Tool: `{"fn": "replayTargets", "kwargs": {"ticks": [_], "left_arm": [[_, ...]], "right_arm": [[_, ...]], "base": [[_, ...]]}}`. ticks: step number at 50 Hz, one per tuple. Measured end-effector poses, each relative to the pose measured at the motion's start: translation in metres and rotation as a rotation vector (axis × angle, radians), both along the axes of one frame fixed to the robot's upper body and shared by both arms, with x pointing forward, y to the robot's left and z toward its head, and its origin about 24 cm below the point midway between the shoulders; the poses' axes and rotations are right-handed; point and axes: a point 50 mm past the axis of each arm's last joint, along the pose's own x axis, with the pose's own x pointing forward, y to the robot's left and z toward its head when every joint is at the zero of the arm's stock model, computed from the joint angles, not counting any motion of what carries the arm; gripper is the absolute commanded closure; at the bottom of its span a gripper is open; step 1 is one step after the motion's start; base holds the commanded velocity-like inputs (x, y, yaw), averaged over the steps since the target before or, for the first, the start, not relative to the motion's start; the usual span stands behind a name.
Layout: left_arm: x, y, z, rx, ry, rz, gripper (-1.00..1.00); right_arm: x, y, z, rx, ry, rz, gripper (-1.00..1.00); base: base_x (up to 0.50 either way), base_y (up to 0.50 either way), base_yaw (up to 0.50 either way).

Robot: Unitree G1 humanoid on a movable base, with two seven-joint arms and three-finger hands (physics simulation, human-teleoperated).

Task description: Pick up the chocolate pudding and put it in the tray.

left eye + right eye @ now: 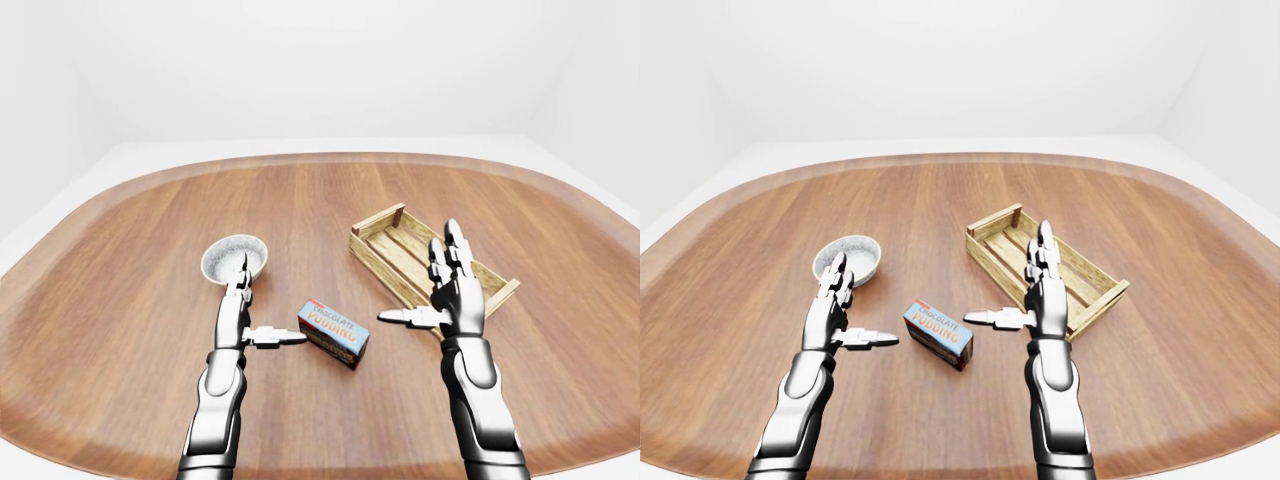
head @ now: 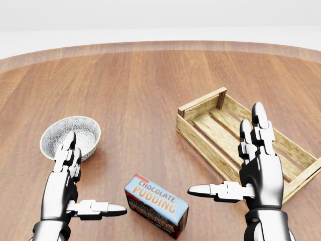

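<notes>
One chocolate pudding box (image 2: 156,205), one wooden tray (image 2: 241,139) and one speckled bowl (image 2: 70,137) sit on the round wooden table (image 2: 145,85). Both hands hover with fingers spread, holding nothing. In the head view the box lies low between them: left hand (image 2: 70,188) near its left side, right hand (image 2: 251,173) near its right, neither touching. Pudding rests outside the tray.

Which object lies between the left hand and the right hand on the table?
The chocolate pudding box lies between the left hand and the right hand, untouched by either; the head view shows it best.
</notes>
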Motion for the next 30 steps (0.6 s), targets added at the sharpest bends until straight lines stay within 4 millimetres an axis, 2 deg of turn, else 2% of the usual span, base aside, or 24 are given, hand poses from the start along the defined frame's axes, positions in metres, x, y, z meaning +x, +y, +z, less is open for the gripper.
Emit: {"fn": "replayTargets", "kwargs": {"ticks": [19,30], "left_arm": [[0.0,0.0,0.002,0.012,-0.011,0.004,-1.0],[0.0,0.0,0.002,0.013,-0.011,0.003,-1.0]], "right_arm": [[0.0,0.003,-0.004,0.001,0.016,0.026,-1.0],[0.0,0.008,-0.017,-0.003,0.071,0.055,-1.0]], "base": [[0.0,0.0,0.0],[0.0,0.0,0.0]]}}
